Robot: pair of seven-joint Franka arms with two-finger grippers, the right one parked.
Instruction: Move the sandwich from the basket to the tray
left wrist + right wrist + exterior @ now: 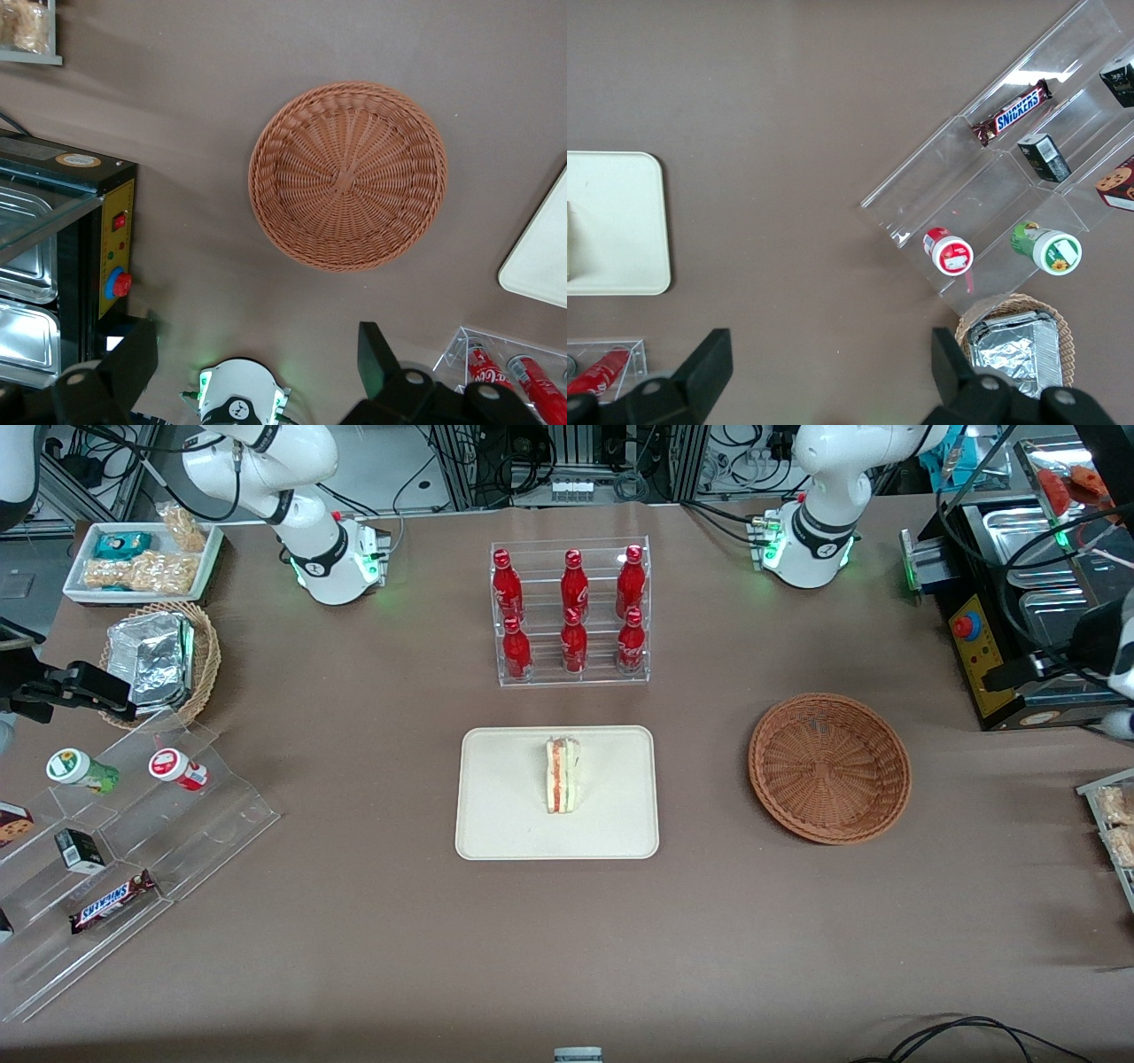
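The sandwich (564, 775), a white wedge with red and green layers, lies on the cream tray (505, 815) at mid-table. The reddish-brown wicker basket (829, 768) sits beside the tray toward the working arm's end, and nothing is in it. My gripper (1010, 675) hangs high near that end of the table, away from both. In the left wrist view the gripper (257, 359) is open with nothing between its fingers (133, 354). That view looks down on the basket (347, 175) and a corner of the tray (540, 257).
A clear rack of red bottles (571, 611) stands farther from the front camera than the tray. A black box with a red button (983, 646) sits near the basket. A tan basket of foil packs (159, 660) and an acrylic snack shelf (133, 841) lie toward the parked arm's end.
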